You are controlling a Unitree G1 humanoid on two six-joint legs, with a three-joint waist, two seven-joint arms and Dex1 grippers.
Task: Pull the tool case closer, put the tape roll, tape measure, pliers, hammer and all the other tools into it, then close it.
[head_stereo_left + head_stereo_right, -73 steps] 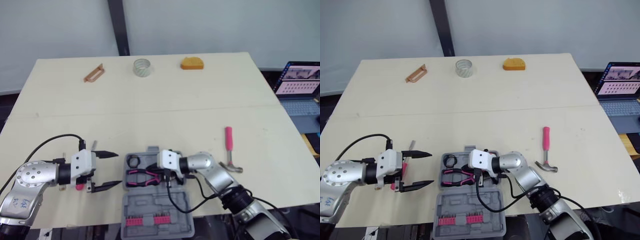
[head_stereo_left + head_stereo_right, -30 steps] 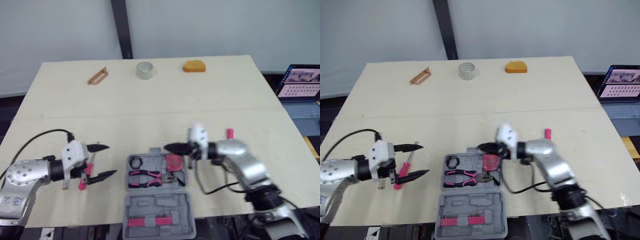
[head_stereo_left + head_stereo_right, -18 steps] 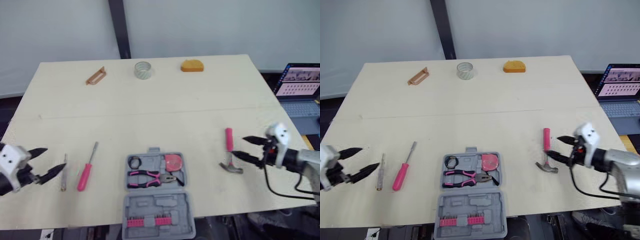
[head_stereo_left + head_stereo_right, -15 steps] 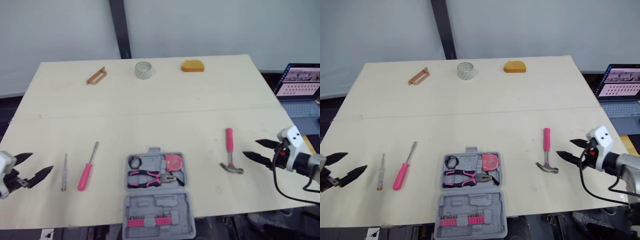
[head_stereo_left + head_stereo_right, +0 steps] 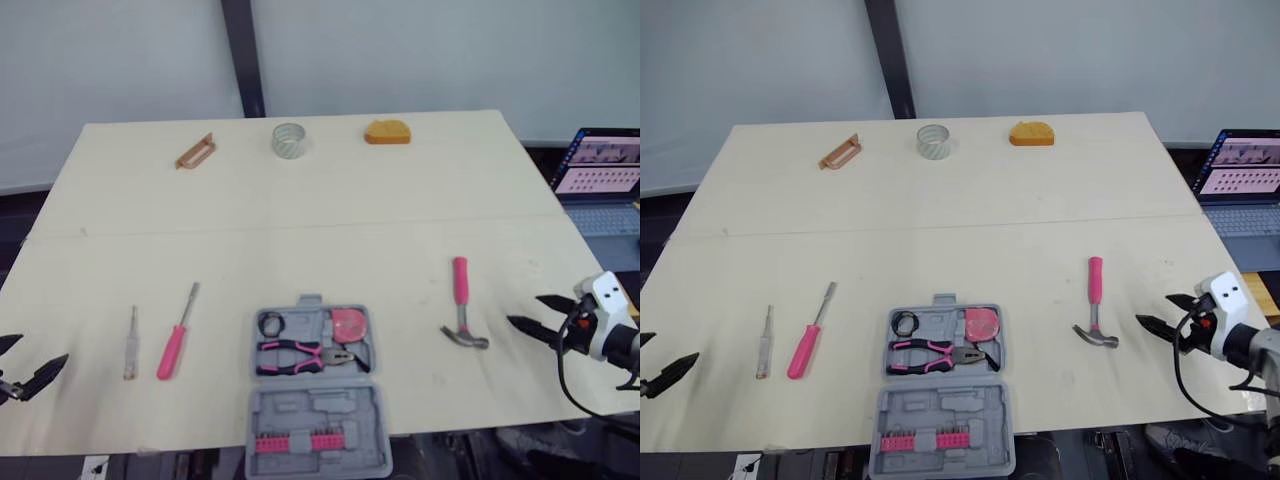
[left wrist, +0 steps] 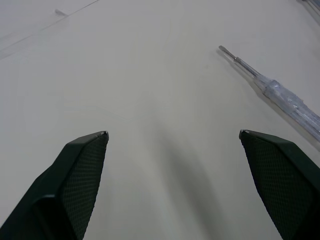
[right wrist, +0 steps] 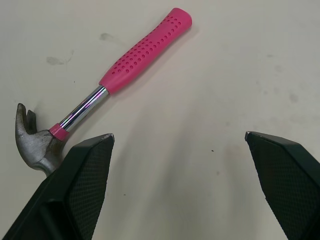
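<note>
The grey tool case (image 5: 262,378) lies open at the table's front edge. In it lie pink-handled pliers (image 5: 310,355), a pink tape measure (image 5: 347,323) and a small black ring (image 5: 268,323). The pink-handled hammer (image 5: 460,300) rests on the table to the right of the case. My right gripper (image 5: 527,310) stands open and empty just right of the hammer head (image 7: 35,145). My left gripper (image 5: 30,355) is open at the far left edge, beside a clear-handled screwdriver (image 6: 280,95). A clear glass (image 5: 288,139) sits at the back.
A pink screwdriver (image 5: 175,345) and the clear-handled one (image 5: 130,345) lie left of the case. At the back edge are a brown handle-shaped tool (image 5: 195,152) and an orange object (image 5: 387,132). A laptop (image 5: 600,165) stands off the table's right side.
My right gripper has pulled away from the case and swung right past the hammer, its fingers now open. The left gripper has drawn back to the left edge. The tape measure stays in the case.
</note>
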